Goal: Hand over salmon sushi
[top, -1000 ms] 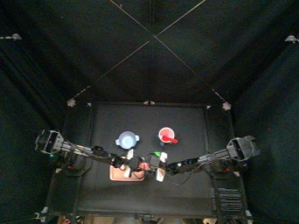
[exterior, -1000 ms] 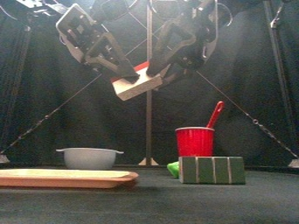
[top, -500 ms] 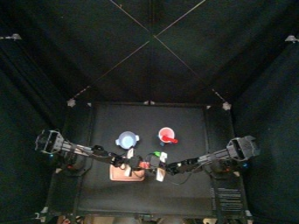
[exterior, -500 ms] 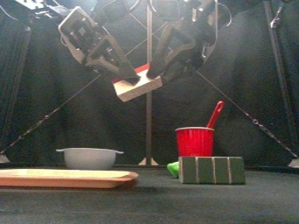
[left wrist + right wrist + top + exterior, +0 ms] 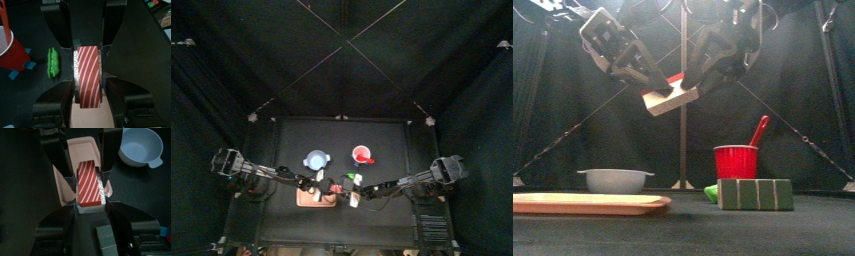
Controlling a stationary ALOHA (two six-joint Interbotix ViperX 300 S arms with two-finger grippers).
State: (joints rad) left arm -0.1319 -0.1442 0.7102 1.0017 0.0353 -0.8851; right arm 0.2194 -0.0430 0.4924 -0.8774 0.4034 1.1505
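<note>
The salmon sushi (image 5: 671, 96) is held high in mid-air above the middle of the table, over the wooden board (image 5: 591, 203), pinched from opposite ends by the left gripper (image 5: 87, 75) and the right gripper (image 5: 89, 188), evidently so that it can be passed across. A white block topped by red-and-white striping is shown.

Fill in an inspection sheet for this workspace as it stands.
Surface: black table, things standing on it.
Job's things: sushi held in the air, off the table.
Clutter: wooden board, blue bowl, red cup with a spoon, green piece, green box.
Grippers: left gripper shut on the sushi; right gripper at its other end.
Cables: along both arms.
Surroundings: black curtains.
</note>
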